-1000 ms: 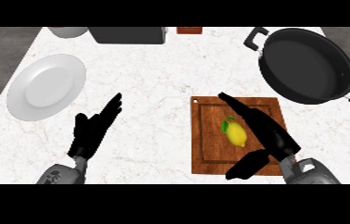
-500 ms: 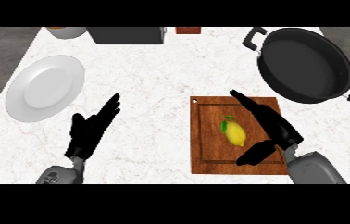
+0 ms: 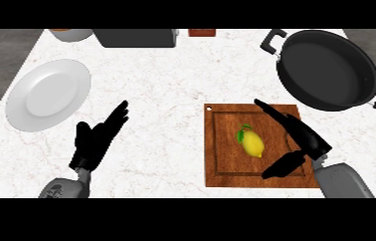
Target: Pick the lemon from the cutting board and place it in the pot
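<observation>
At the 9 o'clock side of the white marbled counter [image 3: 169, 85] lies a round white plate [image 3: 47, 95]. Below it, towards 7 o'clock, the left hand [image 3: 95, 140] rests open, fingers straight and pressed together, pointing to 1 o'clock. At 5 o'clock sits the brown wooden cutting board [image 3: 224, 153], with the yellow lemon [image 3: 252, 143] lying near its centre. The right hand [image 3: 310, 143] is just beside the lemon at its 3 o'clock, fingers straight and thumb spread wide below. Contact cannot be confirmed. The round black pot [image 3: 323, 68] stands at 2 o'clock, holding nothing.

Assessment: the lemon is not grasped or lifted; grasp, carry and release are all outstanding.

Along 12 o'clock, a grey container [image 3: 136, 37] and two smaller items are cut off and cannot be identified.
</observation>
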Robot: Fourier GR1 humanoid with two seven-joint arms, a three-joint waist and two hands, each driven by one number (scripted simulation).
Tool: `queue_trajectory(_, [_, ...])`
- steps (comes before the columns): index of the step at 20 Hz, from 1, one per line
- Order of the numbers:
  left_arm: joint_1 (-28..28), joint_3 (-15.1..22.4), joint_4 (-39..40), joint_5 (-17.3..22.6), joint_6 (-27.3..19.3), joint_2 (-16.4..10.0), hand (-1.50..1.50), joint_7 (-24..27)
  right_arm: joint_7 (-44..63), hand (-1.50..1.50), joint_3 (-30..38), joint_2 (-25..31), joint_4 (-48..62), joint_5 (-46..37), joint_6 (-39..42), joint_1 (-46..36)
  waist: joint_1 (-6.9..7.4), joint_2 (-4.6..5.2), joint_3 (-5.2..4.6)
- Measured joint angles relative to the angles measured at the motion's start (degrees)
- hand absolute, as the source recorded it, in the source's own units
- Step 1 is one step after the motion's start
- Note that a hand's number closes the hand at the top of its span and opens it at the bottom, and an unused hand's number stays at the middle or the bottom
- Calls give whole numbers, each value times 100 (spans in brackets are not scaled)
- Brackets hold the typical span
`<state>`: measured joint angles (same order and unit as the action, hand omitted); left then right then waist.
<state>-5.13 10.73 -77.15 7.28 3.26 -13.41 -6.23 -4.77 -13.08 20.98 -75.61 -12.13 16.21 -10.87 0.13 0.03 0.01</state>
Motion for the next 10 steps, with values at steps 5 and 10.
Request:
queue_trajectory(5, [-32,-106,-78,-20,92,13,0,-134,-278,-150,203,-295,234,333,274,62,-6,-2,0])
queue_trajectory(10, [-14,-176,-146,-153,145,124,0,-217,-544,-150,444,-578,919,370,431,-154,3,-2,0])
